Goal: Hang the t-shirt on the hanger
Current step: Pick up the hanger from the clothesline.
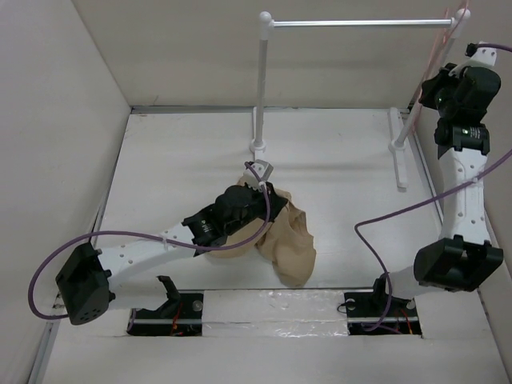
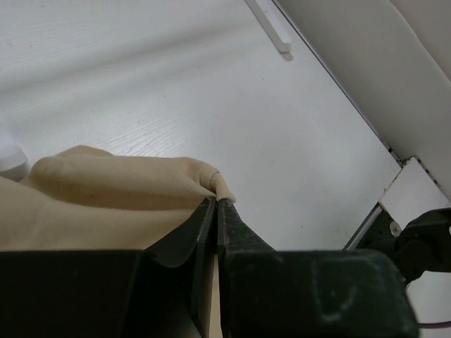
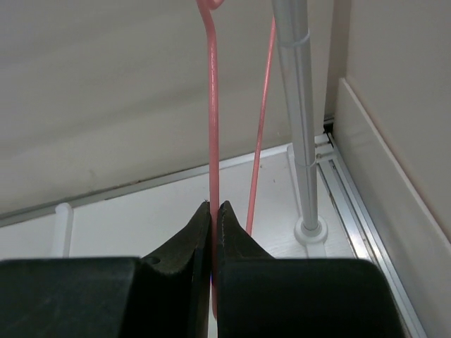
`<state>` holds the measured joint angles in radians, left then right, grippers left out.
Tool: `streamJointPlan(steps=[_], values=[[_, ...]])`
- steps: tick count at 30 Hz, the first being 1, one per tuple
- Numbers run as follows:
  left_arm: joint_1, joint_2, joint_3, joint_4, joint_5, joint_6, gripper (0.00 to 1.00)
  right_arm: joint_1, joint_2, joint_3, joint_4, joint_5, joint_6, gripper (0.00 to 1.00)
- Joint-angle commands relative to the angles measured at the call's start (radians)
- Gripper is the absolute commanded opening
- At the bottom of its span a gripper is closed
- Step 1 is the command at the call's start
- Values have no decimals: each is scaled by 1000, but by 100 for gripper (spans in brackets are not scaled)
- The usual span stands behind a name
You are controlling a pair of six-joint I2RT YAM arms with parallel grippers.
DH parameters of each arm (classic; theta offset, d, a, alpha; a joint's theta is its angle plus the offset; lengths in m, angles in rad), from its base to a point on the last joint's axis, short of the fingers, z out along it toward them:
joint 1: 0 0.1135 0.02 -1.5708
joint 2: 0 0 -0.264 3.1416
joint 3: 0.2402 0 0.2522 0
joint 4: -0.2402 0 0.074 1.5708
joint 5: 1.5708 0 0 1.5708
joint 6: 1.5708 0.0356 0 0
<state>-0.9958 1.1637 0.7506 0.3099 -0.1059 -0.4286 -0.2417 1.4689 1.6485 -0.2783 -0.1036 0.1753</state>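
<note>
The tan t-shirt (image 1: 290, 240) hangs from my left gripper in front of the rack's left post. My left gripper (image 1: 269, 194) is shut on the shirt's ribbed edge (image 2: 223, 187); the fabric (image 2: 106, 190) bunches to the left of the fingers in the left wrist view. The pink hanger (image 1: 445, 40) hangs at the right end of the rack bar. My right gripper (image 3: 214, 205) is shut on one pink wire (image 3: 212, 105) of the hanger; a second wire (image 3: 261, 127) runs just to its right. In the top view the right gripper's fingertips show to the left of its wrist.
The white rack (image 1: 264, 88) stands at the back with a horizontal metal bar (image 1: 360, 23) and a right post (image 3: 296, 105) on a foot (image 3: 310, 230). Walls close in the table on the left, back and right. The rack's foot bar (image 2: 271, 24) lies ahead of the left gripper.
</note>
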Motion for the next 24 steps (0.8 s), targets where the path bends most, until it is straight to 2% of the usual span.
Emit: streamJointPlan(steps=[1,6,8,12,15,17,18,19,20,24], values=[[-6,10,75,50,-20,-1,0,1,-103,-30,128,-53,-5,0],[3,63,136,64,-35,-7,0,10,-180,-153,139,-123,44,0],[28,92,193,55,-26,-9,0,34,-240,-261,174,-149,61,0],[75,162,259,58,-9,-9,0,140,-370,-441,214,-174,81,0],[121,191,294,84,24,-18,0,234,-500,-551,174,-234,69,0],[140,206,322,69,25,-13,0,283,-627,-637,117,-301,56,0],[149,209,322,72,23,-13,0,297,-628,-663,91,-317,56,0],[170,211,322,75,20,-12,0,308,-718,-691,26,-341,53,0],[184,212,323,84,25,-12,0,317,-764,-738,-8,-410,55,0],[261,231,348,83,89,-18,0,360,-964,-828,-198,-517,78,0]])
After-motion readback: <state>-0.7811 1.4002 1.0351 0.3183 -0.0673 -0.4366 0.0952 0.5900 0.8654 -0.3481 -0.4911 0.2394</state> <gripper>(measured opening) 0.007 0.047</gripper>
